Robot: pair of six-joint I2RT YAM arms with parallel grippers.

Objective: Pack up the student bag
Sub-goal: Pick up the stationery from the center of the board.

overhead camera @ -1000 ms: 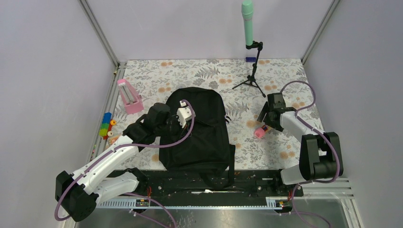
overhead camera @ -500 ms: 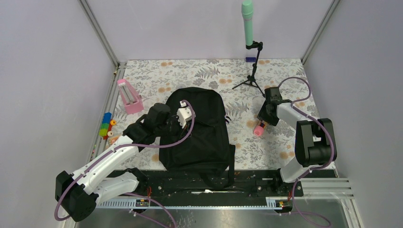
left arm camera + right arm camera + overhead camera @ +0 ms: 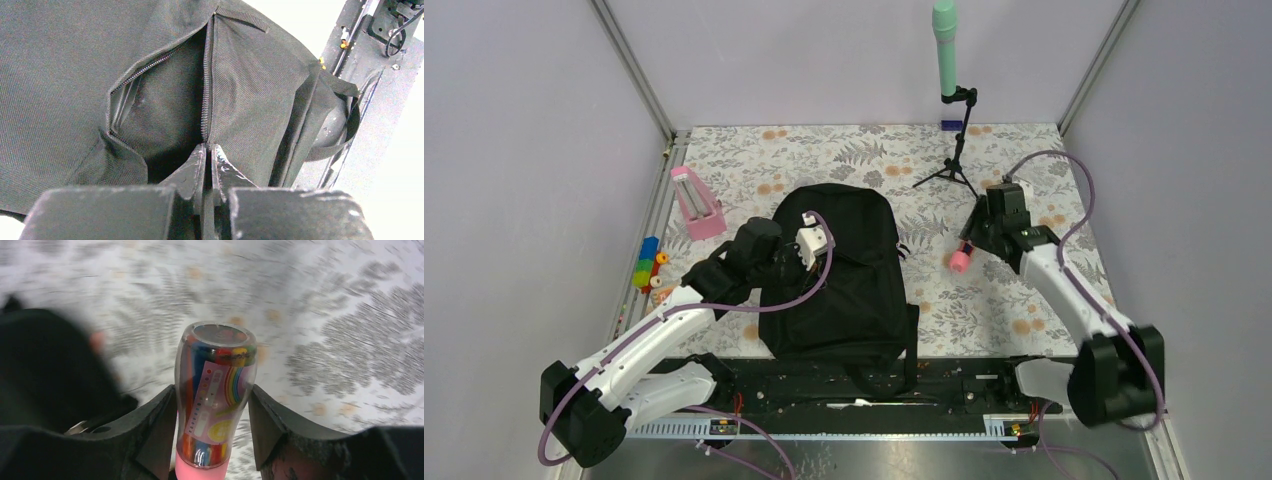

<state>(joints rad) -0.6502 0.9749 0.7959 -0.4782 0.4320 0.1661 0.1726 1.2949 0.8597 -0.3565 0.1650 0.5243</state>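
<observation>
top external: the student bag (image 3: 849, 290) is lying flat on the fern-patterned cloth (image 3: 754, 165) in the middle of the table, its lower end touching the black rail at the near edge. the left arm (image 3: 659, 335) is reaching over the bag's left side, its wrist sitting on the black fabric. out to the right, apart from the bag, the right gripper (image 3: 974, 243) is holding a clear tube (image 3: 961, 260) with its pink end pointing toward the bag. a pink stand (image 3: 694, 203) and some coloured blocks (image 3: 646, 265) are sitting by the left edge. a tripod (image 3: 954, 170) is carrying a green cylinder (image 3: 945, 45) at the back.

left wrist: the left gripper (image 3: 207, 150) is pressing its jaws together at the foot of an open zip (image 3: 205, 75), and the pocket is gaping beside it. whether fabric or a zip pull is caught between them i cannot tell.

right wrist: the jaws are clamping the clear tube from both sides, a finger (image 3: 155, 430) touching its wall. the tube is showing coloured sticks inside and a rainbow label. the cloth behind is blurring.
</observation>
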